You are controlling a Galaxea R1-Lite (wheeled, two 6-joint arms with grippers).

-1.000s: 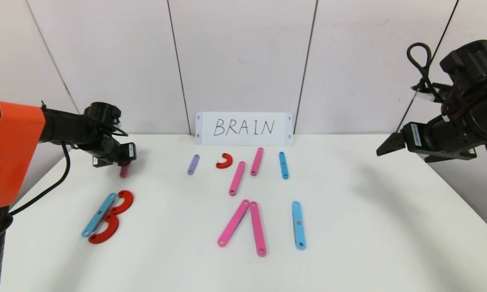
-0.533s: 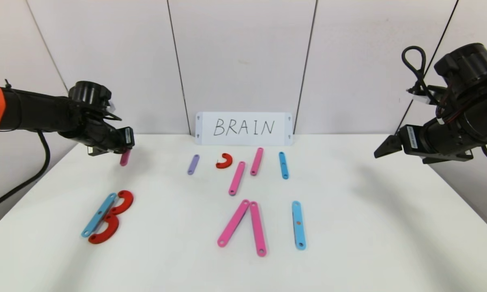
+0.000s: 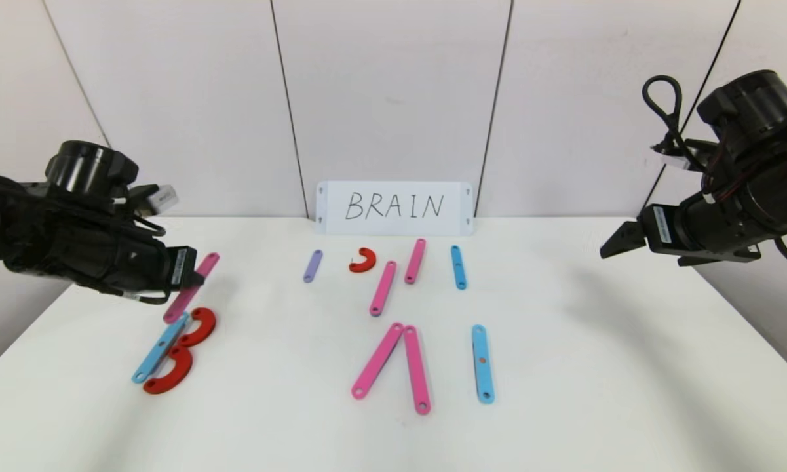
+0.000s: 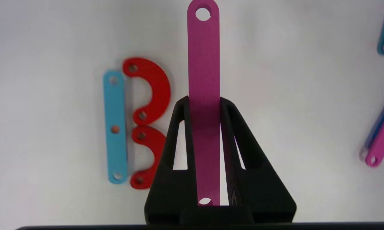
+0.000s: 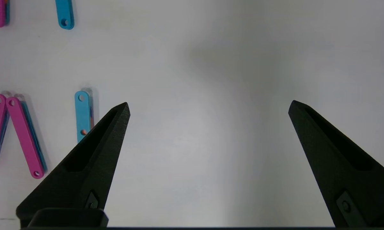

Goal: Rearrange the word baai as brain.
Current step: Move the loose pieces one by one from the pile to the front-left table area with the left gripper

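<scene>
A pink strip [image 3: 191, 288], pinched in the left gripper [image 3: 187, 278], had been lifted and swung toward the B [image 3: 174, 351], probably starting the R; the right gripper [image 3: 619, 240] hung spread.

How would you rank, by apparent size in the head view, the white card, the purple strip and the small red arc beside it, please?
1. White card, clearly largest.
2. Purple strip.
3. Small red arc, slightly smaller than the strip.
All three lie similarly far from the camera.

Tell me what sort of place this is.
Probably a robot test bench: a plain white table against bare panelled walls, a handwritten BRAIN card propped as a spelling model, and coloured holed strips laid out as letters.
</scene>
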